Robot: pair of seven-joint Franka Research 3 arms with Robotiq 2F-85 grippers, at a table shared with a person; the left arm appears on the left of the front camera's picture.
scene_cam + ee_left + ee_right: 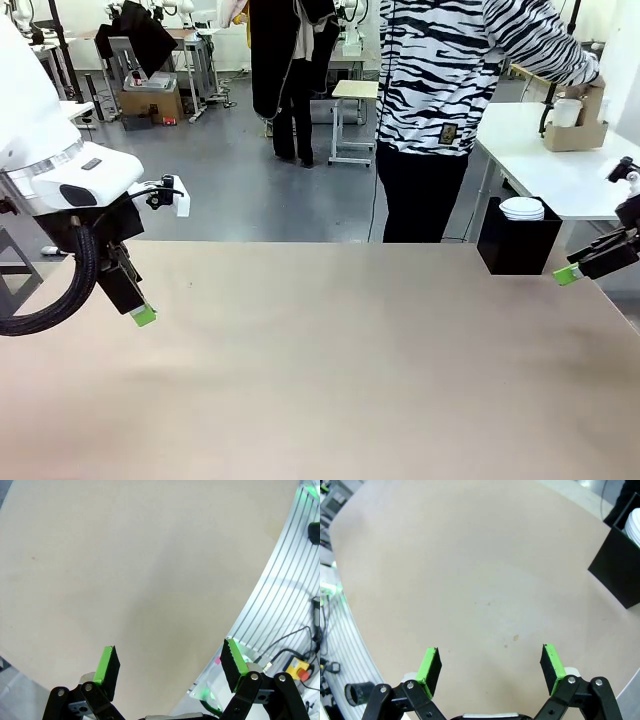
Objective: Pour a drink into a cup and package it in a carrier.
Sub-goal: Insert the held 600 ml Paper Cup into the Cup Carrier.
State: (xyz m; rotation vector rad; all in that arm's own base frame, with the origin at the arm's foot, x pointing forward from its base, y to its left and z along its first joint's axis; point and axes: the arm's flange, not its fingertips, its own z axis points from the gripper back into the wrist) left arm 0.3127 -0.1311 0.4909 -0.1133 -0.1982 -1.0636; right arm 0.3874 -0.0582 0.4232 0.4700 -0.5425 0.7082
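Observation:
The brown cardboard carrier [578,128] stands on a white side table at the far right, with a white cup [566,110] in it and the person's hand [592,82] on its top. The drink is out of view. My left gripper [140,312] hangs over the table's left side; in the left wrist view the left gripper [172,665] is open over bare tabletop. My right gripper [570,273] is at the right edge beside the black box; in the right wrist view the right gripper [491,662] is open with nothing between its fingers.
A black box [518,245] holding a stack of white round pieces [522,208] stands at the table's far right corner, and the black box [620,565] also shows in the right wrist view. The person in a striped top [450,60] stands at the far edge, turned toward the side table [560,175].

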